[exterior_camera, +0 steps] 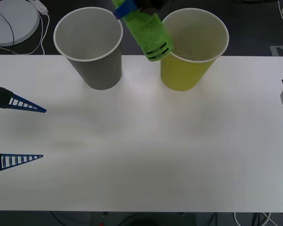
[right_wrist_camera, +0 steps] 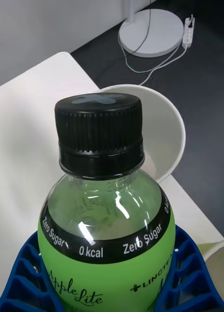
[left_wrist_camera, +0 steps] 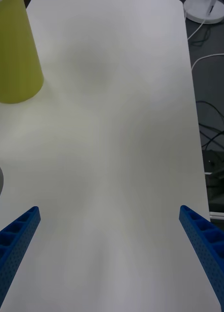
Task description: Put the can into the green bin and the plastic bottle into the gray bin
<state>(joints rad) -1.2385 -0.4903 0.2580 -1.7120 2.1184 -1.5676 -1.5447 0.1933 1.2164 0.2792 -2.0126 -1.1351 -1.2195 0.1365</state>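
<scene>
blue jaws clamp plastic bottle [right_wrist_camera: 107,214] above gray bin [exterior_camera: 88,44].

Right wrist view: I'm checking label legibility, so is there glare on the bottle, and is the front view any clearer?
Right wrist view: small white glints on the clear plastic bottle of green liquid, held in the right hand, yet "Zero Sugar 0 kcal" reads sharply; the background is softer. Front view: the bottle is slightly blurred and its label is unreadable.

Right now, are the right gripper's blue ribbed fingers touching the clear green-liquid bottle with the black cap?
Touching: the right wrist view shows the fingers pressed against both sides of the bottle.
</scene>
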